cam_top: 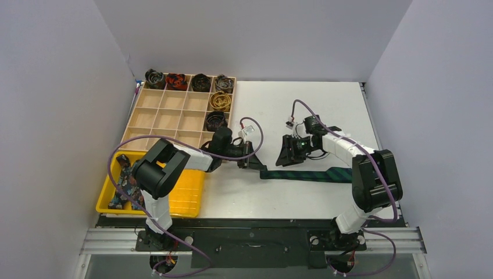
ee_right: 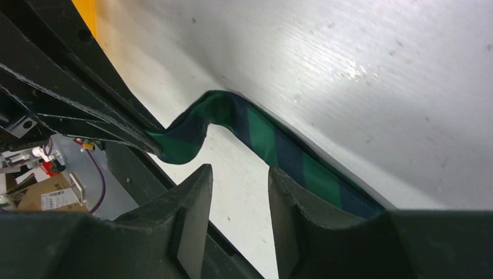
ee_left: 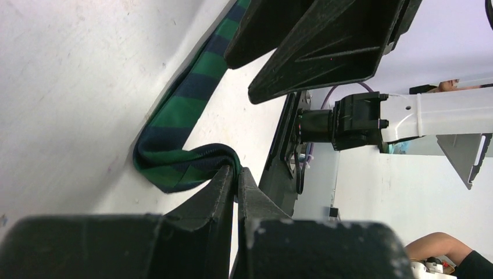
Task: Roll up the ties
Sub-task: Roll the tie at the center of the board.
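A green-navy striped tie (cam_top: 311, 174) lies flat across the table in front of both arms. My left gripper (cam_top: 254, 163) is shut on its narrow left end, which curls up off the table in the left wrist view (ee_left: 183, 160); the left gripper's tips (ee_left: 237, 172) pinch the fabric. My right gripper (cam_top: 289, 156) is open and empty, hovering just behind the tie near that end. In the right wrist view the tie (ee_right: 256, 136) passes beyond the right gripper's spread tips (ee_right: 239, 174). Floral ties (cam_top: 127, 183) lie in the yellow bin.
A wooden grid tray (cam_top: 168, 113) at the back left holds several rolled ties (cam_top: 220, 101) along its top row and right column. A yellow bin (cam_top: 180, 197) sits at the near left. Grey walls close in the table.
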`<control>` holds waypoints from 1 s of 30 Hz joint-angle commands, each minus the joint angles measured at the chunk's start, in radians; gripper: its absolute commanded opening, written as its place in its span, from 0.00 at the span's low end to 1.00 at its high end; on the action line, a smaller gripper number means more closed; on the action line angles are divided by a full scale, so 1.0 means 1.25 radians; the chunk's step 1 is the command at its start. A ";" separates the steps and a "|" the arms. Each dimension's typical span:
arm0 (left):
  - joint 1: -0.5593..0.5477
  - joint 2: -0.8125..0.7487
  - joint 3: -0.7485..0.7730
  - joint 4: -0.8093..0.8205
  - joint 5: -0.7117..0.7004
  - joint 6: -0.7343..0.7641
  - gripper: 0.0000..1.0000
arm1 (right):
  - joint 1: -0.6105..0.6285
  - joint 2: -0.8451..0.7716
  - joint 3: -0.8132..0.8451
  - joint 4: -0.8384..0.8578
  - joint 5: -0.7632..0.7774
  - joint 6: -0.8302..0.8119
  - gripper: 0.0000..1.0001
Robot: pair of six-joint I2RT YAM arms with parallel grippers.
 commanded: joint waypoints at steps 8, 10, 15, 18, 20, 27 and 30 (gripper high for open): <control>-0.046 0.152 0.121 0.073 0.020 -0.032 0.27 | -0.031 -0.035 -0.045 -0.062 -0.041 -0.042 0.43; -0.044 0.177 0.121 0.101 0.024 -0.066 0.35 | -0.032 -0.029 -0.044 -0.061 -0.036 -0.040 0.46; -0.042 0.204 0.124 0.119 0.025 -0.101 0.38 | -0.032 -0.002 -0.036 -0.055 -0.022 -0.032 0.48; -0.040 0.214 0.124 0.126 0.021 -0.115 0.33 | -0.030 0.026 -0.027 -0.053 -0.003 -0.028 0.45; -0.041 0.217 0.122 0.129 0.019 -0.117 0.29 | -0.029 0.041 -0.020 -0.049 0.010 -0.027 0.41; -0.041 0.220 0.124 0.117 0.012 -0.106 0.21 | -0.020 0.083 0.008 -0.005 0.022 0.009 0.35; -0.045 0.221 0.126 0.108 0.009 -0.096 0.20 | -0.010 0.091 0.012 0.009 -0.005 0.032 0.34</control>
